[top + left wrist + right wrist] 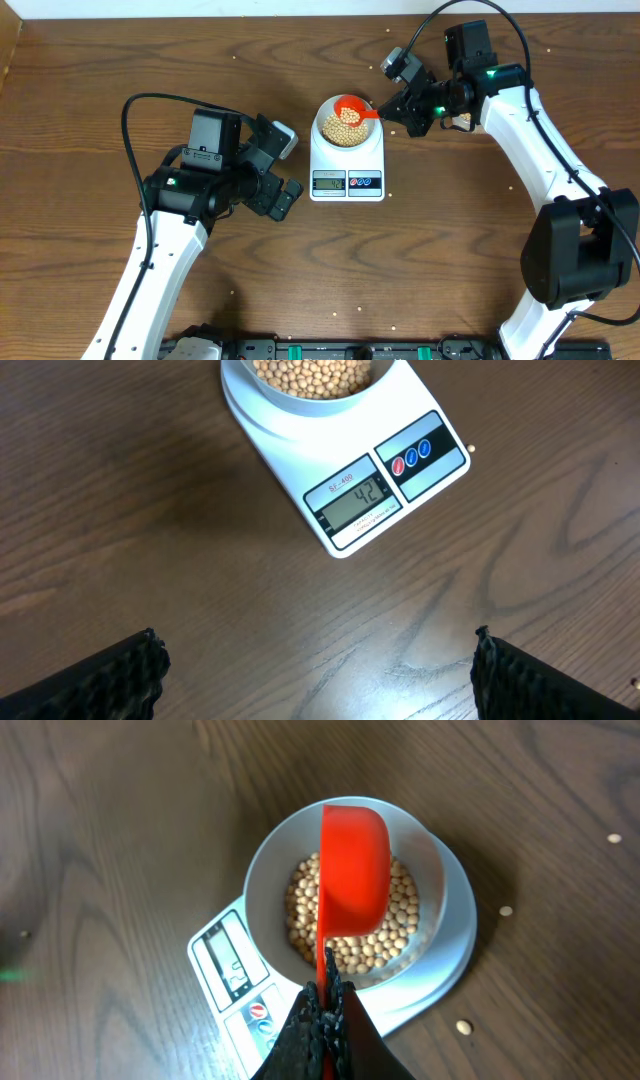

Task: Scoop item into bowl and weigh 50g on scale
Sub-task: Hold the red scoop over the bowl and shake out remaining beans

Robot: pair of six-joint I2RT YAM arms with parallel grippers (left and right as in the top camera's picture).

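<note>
The white scale (pixel 347 172) stands mid-table with the pale bowl (pixel 321 126) on it, holding tan beans (pixel 345 130). My right gripper (pixel 398 106) is shut on the thin handle of a red scoop (pixel 352 105), whose cup hangs over the bowl's far side. In the right wrist view the scoop (pixel 355 870) shows its red outer face above the beans (pixel 400 920), and my right gripper (pixel 325 1010) pinches its handle. My left gripper (pixel 292 170) is open and empty, left of the scale. From the left wrist, the scale (pixel 420 420) display reads 42.
A few stray beans lie on the wooden table, right of the scale (pixel 463 1027) and further off (pixel 614 838). One bean (pixel 471 450) sits by the scale's corner. The left fingers (pixel 100 680) stand wide apart over bare wood.
</note>
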